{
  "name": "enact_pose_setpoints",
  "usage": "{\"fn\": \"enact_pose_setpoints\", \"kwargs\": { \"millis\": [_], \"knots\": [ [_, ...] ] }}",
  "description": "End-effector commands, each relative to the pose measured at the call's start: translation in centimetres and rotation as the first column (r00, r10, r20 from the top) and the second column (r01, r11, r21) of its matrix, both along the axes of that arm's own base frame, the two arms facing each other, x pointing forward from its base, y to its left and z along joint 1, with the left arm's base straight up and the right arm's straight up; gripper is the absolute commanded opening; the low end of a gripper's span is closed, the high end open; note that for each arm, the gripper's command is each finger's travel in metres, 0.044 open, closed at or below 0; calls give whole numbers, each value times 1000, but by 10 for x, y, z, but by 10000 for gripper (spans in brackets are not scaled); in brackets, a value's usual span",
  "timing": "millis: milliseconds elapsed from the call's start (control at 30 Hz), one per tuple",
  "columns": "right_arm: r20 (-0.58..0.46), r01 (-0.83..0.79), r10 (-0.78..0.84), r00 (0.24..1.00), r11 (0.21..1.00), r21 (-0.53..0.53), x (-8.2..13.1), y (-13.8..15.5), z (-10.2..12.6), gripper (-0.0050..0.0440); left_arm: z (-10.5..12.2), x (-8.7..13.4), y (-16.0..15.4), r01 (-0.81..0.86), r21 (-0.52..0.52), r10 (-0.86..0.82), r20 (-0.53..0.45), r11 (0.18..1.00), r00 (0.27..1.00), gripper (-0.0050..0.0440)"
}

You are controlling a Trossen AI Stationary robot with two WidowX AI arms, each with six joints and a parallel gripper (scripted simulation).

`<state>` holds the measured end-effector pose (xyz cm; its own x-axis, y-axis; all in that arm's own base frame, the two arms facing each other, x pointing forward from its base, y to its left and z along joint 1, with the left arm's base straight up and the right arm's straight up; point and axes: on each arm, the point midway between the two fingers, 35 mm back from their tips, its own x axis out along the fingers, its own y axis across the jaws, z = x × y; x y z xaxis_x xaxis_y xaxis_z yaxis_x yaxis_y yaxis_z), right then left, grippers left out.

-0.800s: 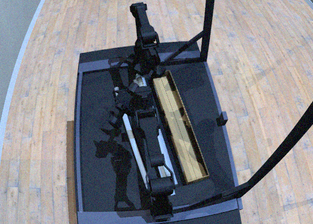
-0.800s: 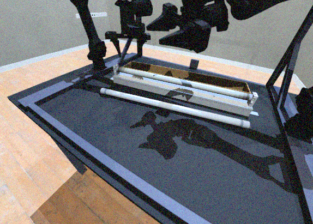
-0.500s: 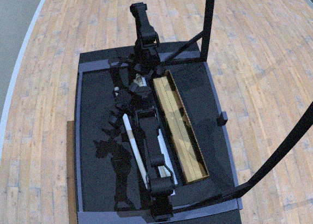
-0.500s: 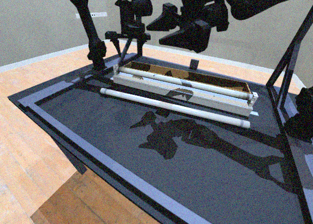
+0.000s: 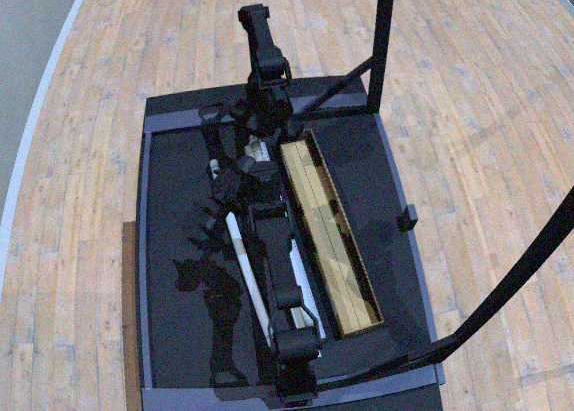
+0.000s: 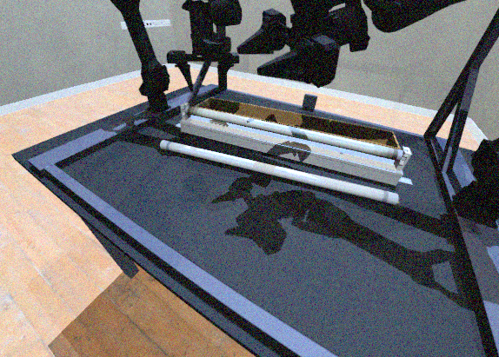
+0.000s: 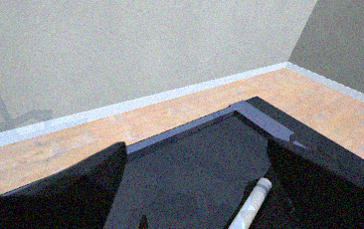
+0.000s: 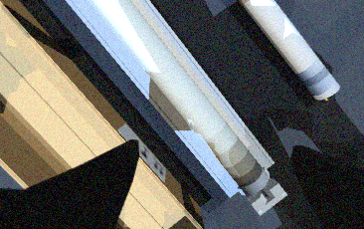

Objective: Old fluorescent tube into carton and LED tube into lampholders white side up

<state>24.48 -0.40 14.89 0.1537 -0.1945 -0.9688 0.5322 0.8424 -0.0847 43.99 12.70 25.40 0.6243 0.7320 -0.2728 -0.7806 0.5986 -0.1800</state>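
A wood-plank floor [image 5: 475, 176] [image 6: 35, 240] [image 7: 64, 154] and plain grey walls [image 5: 35, 26] [image 6: 65, 36] [image 7: 128, 50] surround one dark bench [image 5: 175, 201] [image 6: 130, 175] [image 7: 193, 169] [image 8: 357, 85]. Over it reach two black arms, each ending in a two-fingered gripper. One long, open-topped carton [image 5: 345, 223] [image 6: 304, 122] [image 8: 54, 80] rests on the bench; inside, its tan floor shows a lengthwise seam and patches of shadow. Beside it, roughly parallel, is one white light fixture [image 5: 307, 286] [image 6: 287, 148] [image 8: 128, 65] with two lampholders [image 6: 405, 157] [image 8: 270, 199], one at each end. There are two tubes. The old tube [image 5: 303, 316] [image 6: 300, 132] [image 8: 198, 110] spans the lampholders; the LED tube [image 5: 250, 276] [image 6: 278, 169] [image 7: 250, 206] [image 8: 292, 45] lies on the bench, on the fixture's other side from the carton. The left gripper [image 5: 203, 217] [image 6: 249, 61] [image 7: 196, 146] hangs above the bench with its fingers wide apart, holding nothing. The right gripper [image 5: 275, 136] [image 6: 206, 88] [image 8: 214, 150] points down above one fixture end, fingers also wide apart, touching neither tube.
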Motion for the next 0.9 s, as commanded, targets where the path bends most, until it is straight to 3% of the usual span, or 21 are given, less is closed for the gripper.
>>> {"fn": "enact_pose_setpoints", "kwargs": {
  "millis": [0,233,300,533,767,867],
  "knots": [
    [48,-76,75,996,997,12,-7,-5,5,400,9,-21,-4,36,-22,-36,-9,999,999,400],
    [85,-323,322,943,946,-8,-23,-13,-2,400,-17,-73,-22,164,-105,-181,-184,981,966,400],
    [85,-323,322,943,946,-8,-23,-13,-2,400,-17,-73,-22,164,-105,-181,-184,981,966,400],
    [-101,-523,515,851,848,-87,-21,-7,-20,400,-43,-123,-40,268,-212,-328,-333,940,884,400],
    [-299,-603,546,783,784,-149,-10,7,-35,232,-74,-180,-60,356,-356,-495,-470,864,731,400],
    [-311,-608,546,778,779,-152,-9,7,-36,230,-78,-189,-63,365,-378,-518,-486,851,704,400]
  ]
}}
